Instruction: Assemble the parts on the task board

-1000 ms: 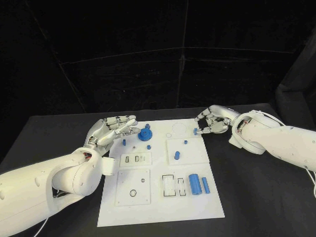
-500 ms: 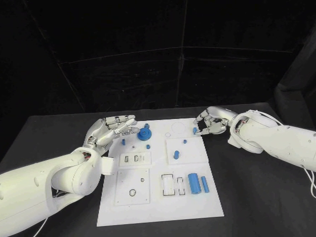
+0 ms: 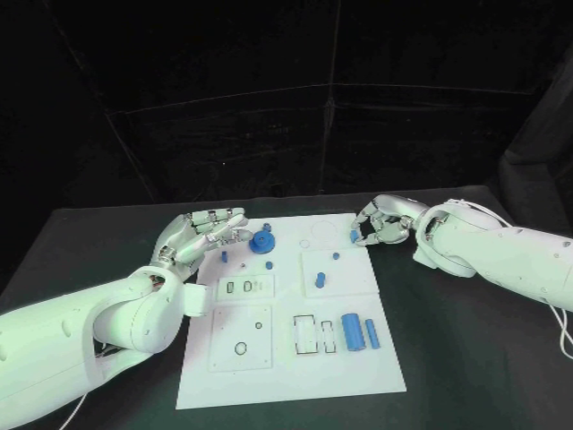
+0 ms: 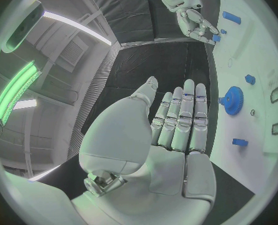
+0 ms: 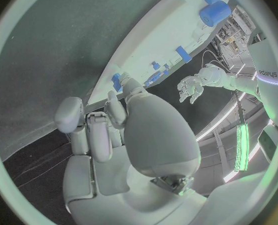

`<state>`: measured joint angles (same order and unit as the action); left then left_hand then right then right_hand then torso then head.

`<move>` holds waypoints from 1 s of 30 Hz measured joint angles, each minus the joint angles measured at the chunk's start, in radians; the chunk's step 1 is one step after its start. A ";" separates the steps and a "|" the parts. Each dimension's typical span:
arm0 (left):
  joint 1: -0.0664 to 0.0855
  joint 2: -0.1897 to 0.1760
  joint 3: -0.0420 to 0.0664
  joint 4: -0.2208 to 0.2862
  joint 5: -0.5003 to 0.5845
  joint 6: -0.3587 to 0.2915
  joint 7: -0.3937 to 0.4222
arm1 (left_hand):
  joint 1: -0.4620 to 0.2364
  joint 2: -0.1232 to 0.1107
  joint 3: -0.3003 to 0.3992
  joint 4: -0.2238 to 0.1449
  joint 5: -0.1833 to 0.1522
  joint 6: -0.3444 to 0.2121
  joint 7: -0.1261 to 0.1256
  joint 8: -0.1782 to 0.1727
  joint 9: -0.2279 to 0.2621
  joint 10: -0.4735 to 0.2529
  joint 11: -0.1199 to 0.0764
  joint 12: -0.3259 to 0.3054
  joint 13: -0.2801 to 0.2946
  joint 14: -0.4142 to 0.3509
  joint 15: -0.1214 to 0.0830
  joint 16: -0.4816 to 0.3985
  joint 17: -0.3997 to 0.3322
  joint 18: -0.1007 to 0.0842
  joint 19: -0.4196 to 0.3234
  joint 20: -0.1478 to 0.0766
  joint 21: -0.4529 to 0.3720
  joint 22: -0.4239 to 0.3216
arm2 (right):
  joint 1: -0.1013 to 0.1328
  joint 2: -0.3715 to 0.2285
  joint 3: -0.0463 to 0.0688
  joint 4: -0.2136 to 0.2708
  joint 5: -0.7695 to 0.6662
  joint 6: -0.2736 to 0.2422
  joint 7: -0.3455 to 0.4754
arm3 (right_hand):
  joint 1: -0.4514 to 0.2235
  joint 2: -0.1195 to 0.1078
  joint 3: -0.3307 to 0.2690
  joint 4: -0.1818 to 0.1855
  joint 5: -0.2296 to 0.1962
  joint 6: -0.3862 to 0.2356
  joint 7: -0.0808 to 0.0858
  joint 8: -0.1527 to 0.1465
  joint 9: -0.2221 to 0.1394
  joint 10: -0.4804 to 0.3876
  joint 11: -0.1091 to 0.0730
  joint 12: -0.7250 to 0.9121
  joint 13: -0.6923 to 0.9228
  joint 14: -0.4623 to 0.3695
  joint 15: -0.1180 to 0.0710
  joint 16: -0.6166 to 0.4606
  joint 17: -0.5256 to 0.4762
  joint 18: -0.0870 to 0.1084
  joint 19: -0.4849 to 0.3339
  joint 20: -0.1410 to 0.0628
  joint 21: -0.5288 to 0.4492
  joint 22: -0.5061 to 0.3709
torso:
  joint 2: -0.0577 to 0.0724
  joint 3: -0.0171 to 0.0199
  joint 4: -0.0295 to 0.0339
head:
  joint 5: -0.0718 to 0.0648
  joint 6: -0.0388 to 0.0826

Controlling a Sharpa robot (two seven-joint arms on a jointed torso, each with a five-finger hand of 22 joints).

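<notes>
The white task board (image 3: 300,358) lies in the middle of the table. My right hand (image 3: 382,224) hovers at the board's far right edge and reaches around a small blue part (image 3: 354,236), not yet gripping it; the same part (image 5: 116,80) sits at its fingertips in the right wrist view. Over the board's far left corner my left hand (image 3: 209,228) is held flat and open, its fingers (image 4: 179,117) straight and holding nothing. A blue gear (image 3: 262,243) stands just right of that hand. Two blue cylinders (image 3: 353,332) lie side by side near the right edge.
Small blue pegs stand on the board: one (image 3: 224,256) by my left hand, one (image 3: 271,265) below the gear, another (image 3: 320,279) mid-board. Rectangular slots (image 3: 316,335) and a round hole (image 3: 240,350) mark the near half. Black table (image 3: 467,358) surrounds the board.
My right hand has hardly moved with the small blue part not yet gripped. The left hand has stayed where it was.
</notes>
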<state>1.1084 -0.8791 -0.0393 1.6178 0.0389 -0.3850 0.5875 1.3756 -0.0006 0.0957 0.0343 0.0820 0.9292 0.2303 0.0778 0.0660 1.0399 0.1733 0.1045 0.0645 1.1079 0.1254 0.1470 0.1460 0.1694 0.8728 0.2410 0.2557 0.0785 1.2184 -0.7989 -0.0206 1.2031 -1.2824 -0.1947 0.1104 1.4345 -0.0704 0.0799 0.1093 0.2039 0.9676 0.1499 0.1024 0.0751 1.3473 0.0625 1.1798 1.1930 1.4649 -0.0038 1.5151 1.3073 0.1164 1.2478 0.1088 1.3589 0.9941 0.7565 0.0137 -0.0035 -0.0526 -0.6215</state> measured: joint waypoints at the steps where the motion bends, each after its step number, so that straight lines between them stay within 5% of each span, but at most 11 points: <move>1: 0.000 0.000 0.000 0.000 0.000 0.000 0.000 | 0.000 0.000 0.000 0.000 0.000 0.000 0.000 0.000 0.000 0.000 0.000 0.000 0.000 0.000 0.000 0.000 0.000 0.000 0.000 0.000 0.000 0.000 | -0.001 0.001 0.000 0.000 -0.001 0.002 0.000 | 0.000 0.000 0.001 -0.001 0.000 0.000 0.000 0.001 0.000 0.000 0.000 0.000 0.000 0.000 0.000 0.000 0.000 0.000 0.000 0.000 0.000 0.000 | 0.000 0.0000 0.0000 | 0.000 0.000; 30: 0.000 0.001 0.000 -0.004 0.000 0.001 -0.003 | 0.000 0.000 0.000 -0.006 0.000 0.000 0.000 0.000 0.000 0.000 0.000 0.000 0.000 0.000 0.000 0.000 0.001 0.000 0.003 0.004 0.000 -0.001 | -0.005 0.020 0.000 -0.006 -0.007 0.019 -0.010 | -0.005 0.005 -0.005 -0.006 -0.009 -0.002 0.002 -0.010 -0.006 0.003 -0.004 -0.010 -0.013 0.000 0.000 0.000 0.001 0.000 0.001 -0.006 0.000 0.000 | -0.001 0.0026 -0.0009 | 0.001 0.002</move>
<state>1.1084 -0.8783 -0.0393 1.6141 0.0388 -0.3844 0.5847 1.3756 -0.0006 0.0957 0.0288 0.0820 0.9292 0.2303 0.0778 0.0660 1.0399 0.1733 0.1045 0.0645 1.1079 0.1254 0.1471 0.1466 0.1694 0.8762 0.2445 0.2557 0.0778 1.2139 -0.7788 -0.0204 1.1970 -1.2891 -0.1760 0.1005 1.4290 -0.0650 0.0753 0.1028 0.1953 0.9658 0.1520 0.0926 0.0691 1.3508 0.0589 1.1694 1.1801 1.4649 -0.0037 1.5151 1.3080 0.1163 1.2487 0.1028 1.3589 0.9939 0.7560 0.0163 -0.0044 -0.0515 -0.6190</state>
